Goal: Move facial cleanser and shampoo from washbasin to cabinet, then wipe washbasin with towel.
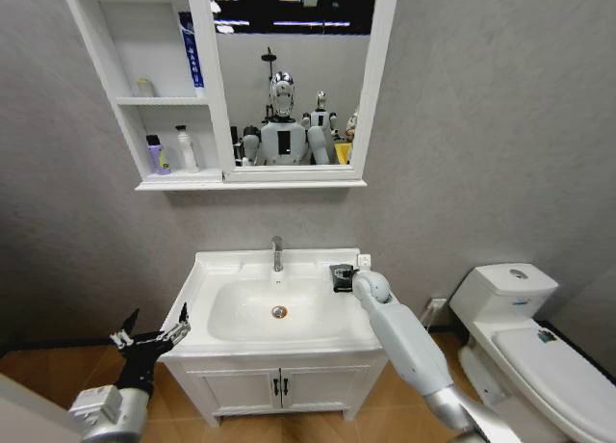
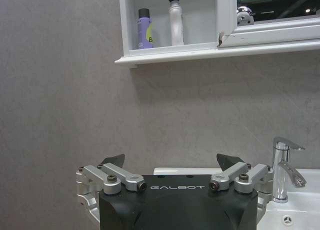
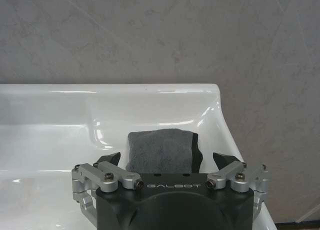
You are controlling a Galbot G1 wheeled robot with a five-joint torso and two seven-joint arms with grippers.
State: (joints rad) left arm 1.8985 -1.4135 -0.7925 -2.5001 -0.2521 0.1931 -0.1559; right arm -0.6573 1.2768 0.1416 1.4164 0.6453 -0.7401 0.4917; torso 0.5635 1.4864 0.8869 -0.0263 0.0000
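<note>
The white washbasin (image 1: 219, 266) stands below the wall cabinet (image 1: 103, 40). On the cabinet's lowest shelf are a purple bottle (image 1: 157, 156) (image 2: 144, 29) and a white bottle (image 1: 186, 149) (image 2: 175, 21); I cannot tell which is the facial cleanser or the shampoo. The dark grey folded towel (image 3: 160, 151) lies on the basin's back right rim. My right gripper (image 1: 343, 281) (image 3: 167, 160) hangs open just over it, fingers on either side. Left of the basin's front corner, my left gripper (image 1: 154, 335) (image 2: 171, 161) is open and holds nothing.
A chrome tap (image 1: 277, 253) (image 2: 282, 175) rises at the basin's back. A mirror (image 1: 289, 77) adjoins the shelves. A blue tube (image 1: 192, 53) and a small jar (image 1: 144, 87) sit on the upper shelves. A toilet (image 1: 520, 318) stands at the right, vanity doors (image 1: 279, 385) below.
</note>
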